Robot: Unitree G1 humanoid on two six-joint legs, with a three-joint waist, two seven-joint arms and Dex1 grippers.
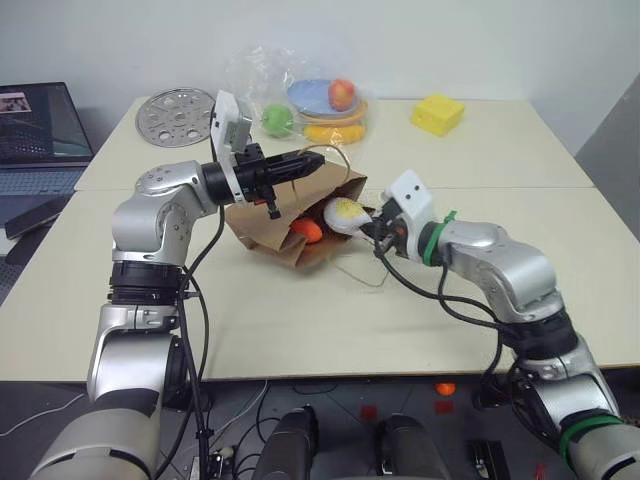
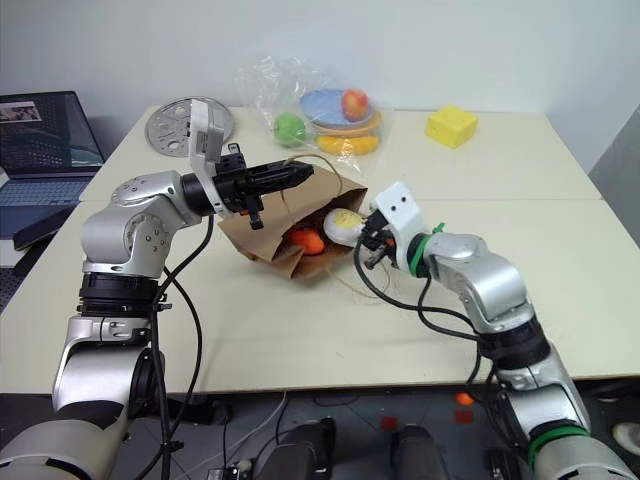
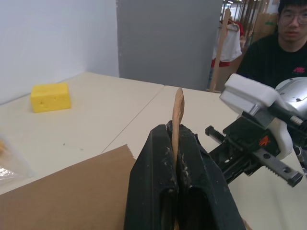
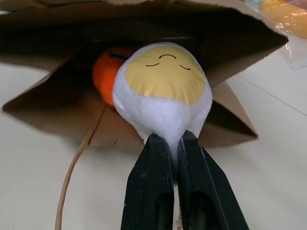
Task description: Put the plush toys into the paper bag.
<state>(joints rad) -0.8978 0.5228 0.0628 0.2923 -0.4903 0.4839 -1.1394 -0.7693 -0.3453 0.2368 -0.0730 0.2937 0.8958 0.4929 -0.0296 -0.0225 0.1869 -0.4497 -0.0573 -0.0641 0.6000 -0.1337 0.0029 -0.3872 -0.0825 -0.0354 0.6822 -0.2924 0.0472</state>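
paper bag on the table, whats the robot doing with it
The left gripper is shut on the cord handle of the paper bag, holding its mouth open on the table. The right gripper is shut on the white egg plush and holds it at the bag's opening. The orange carrot plush already lies inside.

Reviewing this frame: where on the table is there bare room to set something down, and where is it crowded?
Bare: the near table strip in front of the paper bag, and the far right corner beyond the yellow foam block. Crowded: the centre, where both grippers meet at the bag mouth with the egg plush, and the back, between the metal disc and the fruit bag.
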